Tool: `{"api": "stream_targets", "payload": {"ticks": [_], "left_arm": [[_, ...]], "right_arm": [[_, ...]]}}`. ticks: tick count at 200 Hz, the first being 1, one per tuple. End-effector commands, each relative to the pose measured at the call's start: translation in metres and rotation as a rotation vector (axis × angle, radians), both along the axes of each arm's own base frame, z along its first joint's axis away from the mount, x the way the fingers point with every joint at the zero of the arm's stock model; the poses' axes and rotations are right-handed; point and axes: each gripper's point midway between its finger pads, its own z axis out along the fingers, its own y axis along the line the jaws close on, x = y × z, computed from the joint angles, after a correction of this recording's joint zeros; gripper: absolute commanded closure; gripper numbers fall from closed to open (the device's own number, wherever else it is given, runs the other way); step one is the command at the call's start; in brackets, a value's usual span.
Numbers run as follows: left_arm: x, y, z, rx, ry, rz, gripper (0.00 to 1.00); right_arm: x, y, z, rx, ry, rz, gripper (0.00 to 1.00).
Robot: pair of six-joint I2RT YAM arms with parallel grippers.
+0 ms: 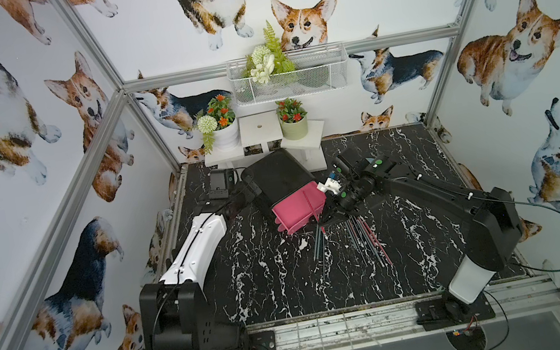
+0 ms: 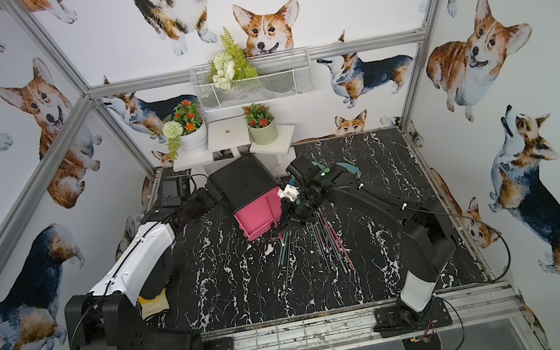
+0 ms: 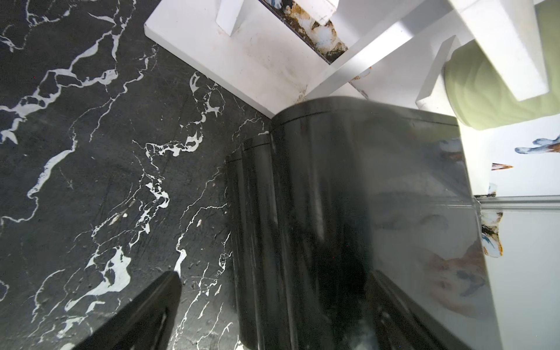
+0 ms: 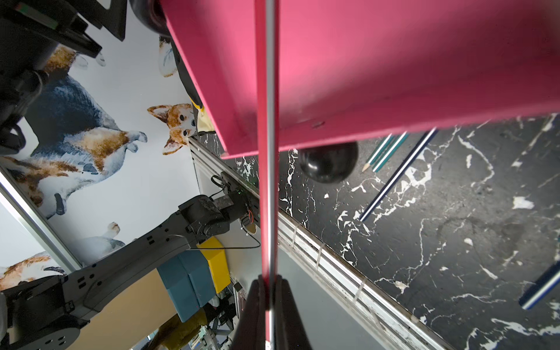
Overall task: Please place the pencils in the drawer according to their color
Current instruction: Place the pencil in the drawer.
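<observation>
Pencils (image 1: 363, 242) lie loose mid bench, nearer the right edge. Right gripper (image 4: 266, 285) is clamped on 1 pinkish-red pencil (image 4: 266, 181) over the pulled-out pink drawer (image 1: 297, 207). Left gripper (image 1: 249, 185) sits spread wide beside the black chest (image 1: 276, 172) near the far edge

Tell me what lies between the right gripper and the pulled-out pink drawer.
Only the red pencil held in the shut right gripper: the right wrist view shows it spanning from the gripper straight across the pink drawer. Nothing else is there.
</observation>
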Motion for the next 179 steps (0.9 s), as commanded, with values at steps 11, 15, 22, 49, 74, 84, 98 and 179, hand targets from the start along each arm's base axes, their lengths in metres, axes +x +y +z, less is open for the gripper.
{"api": "stream_targets", "payload": {"ticks": [11,15,22,49,74,84,98,179], "left_arm": [[-0.022,0.006,-0.025,0.051,0.126,-0.013,0.00],[-0.023,0.006,-0.026,0.051,0.127,-0.015,0.00],[-0.023,0.006,-0.026,0.050,0.128,-0.014,0.00],[-0.023,0.006,-0.026,0.048,0.125,-0.013,0.00],[-0.023,0.005,-0.026,0.046,0.123,-0.017,0.00],[-0.023,0.005,-0.024,0.044,0.120,-0.016,0.00],[-0.023,0.005,-0.024,0.044,0.120,-0.017,0.00],[-0.024,0.004,-0.024,0.039,0.117,-0.017,0.00]], "right_arm": [[0.012,0.010,-0.001,0.003,0.009,-0.030,1.00],[0.013,0.011,0.000,0.003,0.007,-0.030,1.00],[0.016,0.012,0.000,0.002,0.002,-0.032,1.00],[0.028,0.016,-0.002,-0.015,-0.018,-0.052,1.00],[0.040,0.021,-0.005,-0.026,-0.036,-0.070,1.00],[0.044,0.022,-0.007,-0.031,-0.042,-0.078,1.00],[0.050,0.024,-0.008,-0.039,-0.054,-0.090,1.00],[0.073,0.040,-0.009,-0.003,-0.064,-0.150,1.00]]}}
